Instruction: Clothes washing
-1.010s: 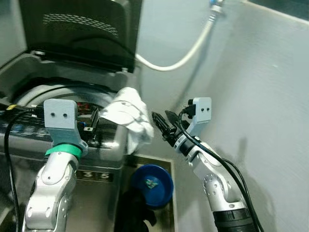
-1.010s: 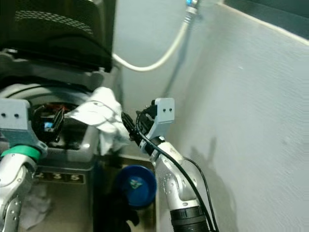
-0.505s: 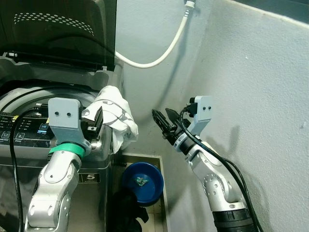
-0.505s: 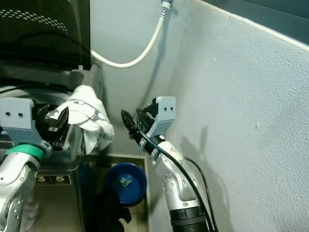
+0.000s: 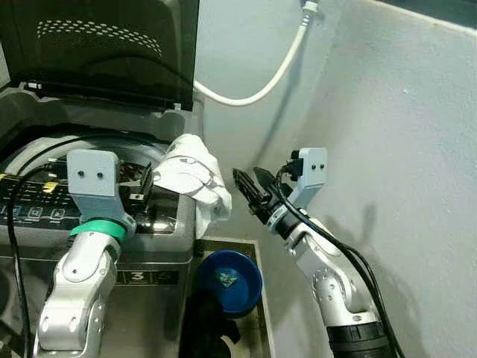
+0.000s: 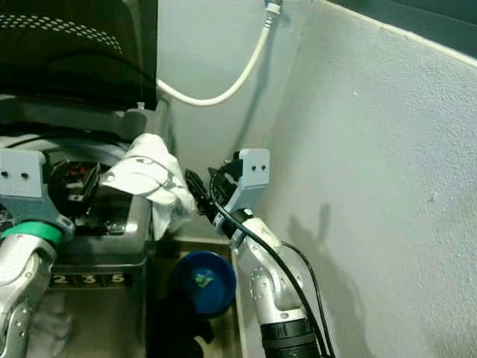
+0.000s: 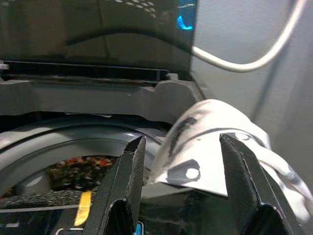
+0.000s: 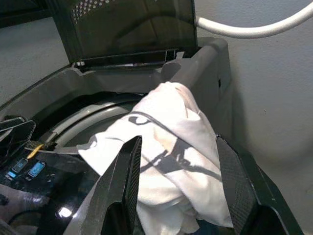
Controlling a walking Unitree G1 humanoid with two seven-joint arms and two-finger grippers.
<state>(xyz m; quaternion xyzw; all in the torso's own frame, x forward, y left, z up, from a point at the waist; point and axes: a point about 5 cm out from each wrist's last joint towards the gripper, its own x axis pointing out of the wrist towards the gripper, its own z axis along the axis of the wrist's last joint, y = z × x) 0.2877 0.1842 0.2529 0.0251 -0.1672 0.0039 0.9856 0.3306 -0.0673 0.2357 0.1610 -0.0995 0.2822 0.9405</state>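
Here's the grey top-loading washing machine (image 5: 160,231), its dark tinted lid (image 5: 112,45) standing open and upright at the back. Draped over the machine's right-hand top corner is the white cloth garment with dark printed lines (image 5: 195,177), one part lying on the rim beside the round drum opening (image 7: 73,147) and the rest hanging down the outer side.

The left pincer (image 7: 183,166) is up over the front of the machine, its two black fingers spread apart, with the near edge of the garment showing between them (whether the tips touch the fabric, I cannot tell). Coloured laundry (image 7: 80,171) is visible down inside the drum.

Over on the other side, the right pincer (image 5: 250,192) is raised in the gap between machine and wall, pointing at the hanging fabric and just beside it. Its fingers are spread too, gripping nothing; in the right wrist view the garment sits framed between them.

A white flexible hose (image 5: 261,86) curves down across the pale grey wall (image 5: 402,149) behind. On the floor next to the machine sits a round blue plastic basin (image 5: 231,280), with a dark heap of cloth (image 5: 205,332) in front of it.
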